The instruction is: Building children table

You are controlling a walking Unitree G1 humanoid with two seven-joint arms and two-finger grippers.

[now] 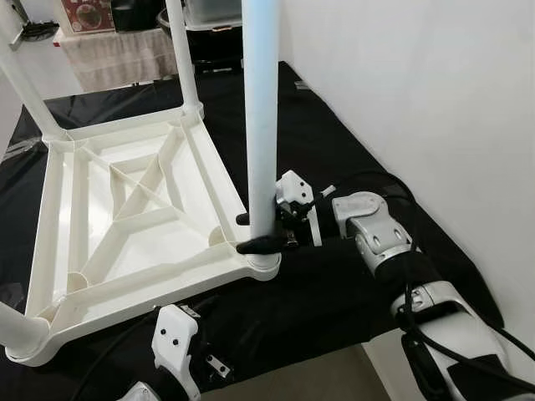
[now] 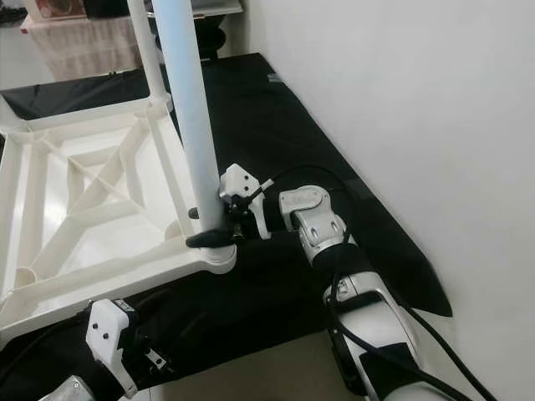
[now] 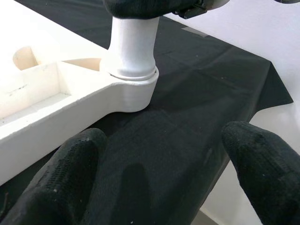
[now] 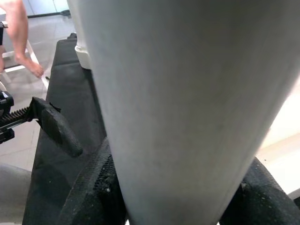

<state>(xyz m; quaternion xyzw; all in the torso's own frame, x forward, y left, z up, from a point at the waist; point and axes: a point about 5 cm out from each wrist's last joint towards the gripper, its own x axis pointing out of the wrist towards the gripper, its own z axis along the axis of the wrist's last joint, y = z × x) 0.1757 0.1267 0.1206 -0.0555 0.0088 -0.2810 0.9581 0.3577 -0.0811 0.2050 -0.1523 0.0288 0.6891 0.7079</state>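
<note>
Nearest me, my left gripper [image 1: 185,355] hovers open beside the upturned table's [image 1: 125,217] corner on the black cloth [image 1: 334,150]. Right gripper [image 1: 259,231] clamps the upright leg [image 1: 261,109] low down, apparently seated in its socket.

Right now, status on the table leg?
Right gripper clamped on the near leg, just above its corner socket. Left gripper open, low beside that corner. Upturned tabletop on black mat. Nothing in the way.
</note>
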